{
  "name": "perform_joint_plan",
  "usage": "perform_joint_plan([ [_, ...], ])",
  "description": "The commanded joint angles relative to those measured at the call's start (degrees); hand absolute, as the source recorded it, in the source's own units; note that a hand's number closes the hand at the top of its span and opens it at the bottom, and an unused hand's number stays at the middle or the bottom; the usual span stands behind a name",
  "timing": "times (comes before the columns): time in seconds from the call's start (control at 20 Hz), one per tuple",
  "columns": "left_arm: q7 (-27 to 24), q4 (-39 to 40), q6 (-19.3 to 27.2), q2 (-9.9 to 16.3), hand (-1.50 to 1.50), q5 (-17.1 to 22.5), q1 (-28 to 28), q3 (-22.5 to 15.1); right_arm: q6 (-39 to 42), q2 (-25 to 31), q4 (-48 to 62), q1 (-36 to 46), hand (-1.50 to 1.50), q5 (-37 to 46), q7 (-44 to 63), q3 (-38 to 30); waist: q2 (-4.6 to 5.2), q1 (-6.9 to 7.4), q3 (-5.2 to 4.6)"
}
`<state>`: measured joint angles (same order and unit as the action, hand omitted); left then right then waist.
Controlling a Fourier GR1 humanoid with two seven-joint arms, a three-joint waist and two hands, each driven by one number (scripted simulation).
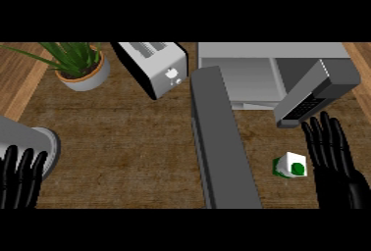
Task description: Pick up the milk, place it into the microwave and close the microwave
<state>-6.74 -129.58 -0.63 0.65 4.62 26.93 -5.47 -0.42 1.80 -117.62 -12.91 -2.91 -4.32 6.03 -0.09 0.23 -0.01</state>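
Observation:
The milk (pixel 291 165), a small white carton with green markings, stands on the wooden counter at the lower right. My right hand (pixel 334 162) is just right of it, fingers straight and pointing up, not touching it. Behind them the grey microwave (pixel 253 73) stands with its cavity showing and its door (pixel 221 142) swung wide open toward me, left of the milk. At the lower left edge my left hand (pixel 20 179) rests open, fingers up.
A silver toaster (pixel 156 66) stands at the back centre. A potted green plant (pixel 78 66) is at the back left. The microwave's dark control panel (pixel 313 95) juts out above my right hand.

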Motion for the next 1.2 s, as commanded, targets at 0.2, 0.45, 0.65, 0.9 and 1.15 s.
perform_joint_plan([
  [0.2,-5.3,-0.6,-1.9,0.1,-1.50,0.1,6.4,-1.3,2.8,1.8,14.4,0.2,-1.50,-3.5,-9.5,-8.7,0.04,0.17,0.04],
  [0.45,-5.3,-2.8,-4.4,1.2,-1.50,3.1,9.8,0.3,2.4,0.5,19.5,-2.3,-1.50,-1.2,-15.3,-8.3,0.00,0.18,0.03],
  [0.65,-3.3,-3.3,-2.4,0.2,-1.50,1.8,6.0,0.6,4.5,2.9,24.7,-0.5,-1.50,-4.3,-18.4,-13.5,0.05,-0.05,0.04],
  [0.9,-3.3,-4.1,-5.6,2.1,-1.50,6.1,8.1,5.3,7.4,4.0,31.1,0.5,-1.50,-3.3,-23.0,-13.8,0.03,0.09,0.02],
  [1.15,-6.8,-2.1,-4.6,-0.6,-1.50,1.6,8.3,0.8,8.4,4.4,43.6,4.5,-1.50,-0.4,-32.6,-14.8,0.07,0.22,0.04],
])
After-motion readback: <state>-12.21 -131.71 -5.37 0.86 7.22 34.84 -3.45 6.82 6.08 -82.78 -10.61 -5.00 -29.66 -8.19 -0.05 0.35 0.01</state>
